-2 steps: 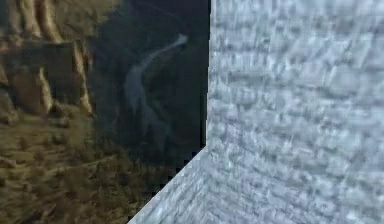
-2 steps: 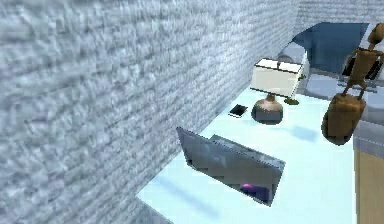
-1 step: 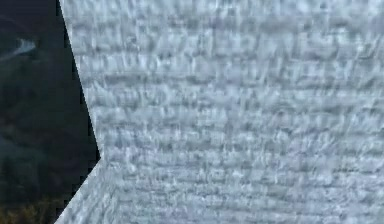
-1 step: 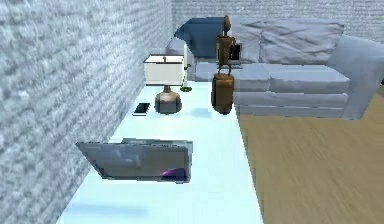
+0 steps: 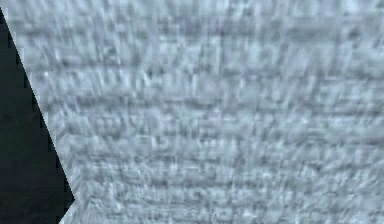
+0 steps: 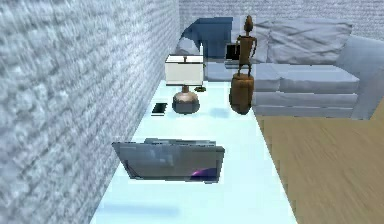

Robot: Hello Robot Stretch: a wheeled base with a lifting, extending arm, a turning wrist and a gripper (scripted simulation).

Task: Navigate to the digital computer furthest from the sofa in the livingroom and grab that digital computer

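An open laptop (image 6: pixel 168 160) stands on the near end of a long pale table (image 6: pixel 240 170) in the arm side view. Its grey lid faces me, and a dark, purplish screen edge shows along its lower right. A second dark, laptop-like shape (image 6: pixel 232 51) sits beyond the table's far end, on the grey-blue sofa (image 6: pixel 300 75).
A white brick wall (image 5: pixel 220 110) stands close ahead in the forward view, with a dark gap (image 5: pixel 20 150) at its left. On the table are a white-shaded lamp (image 6: pixel 186 80), a small black flat thing (image 6: pixel 159 108) and a brown statue on a vase-like base (image 6: pixel 243 75). Wooden floor (image 6: pixel 335 165) lies right of the table.
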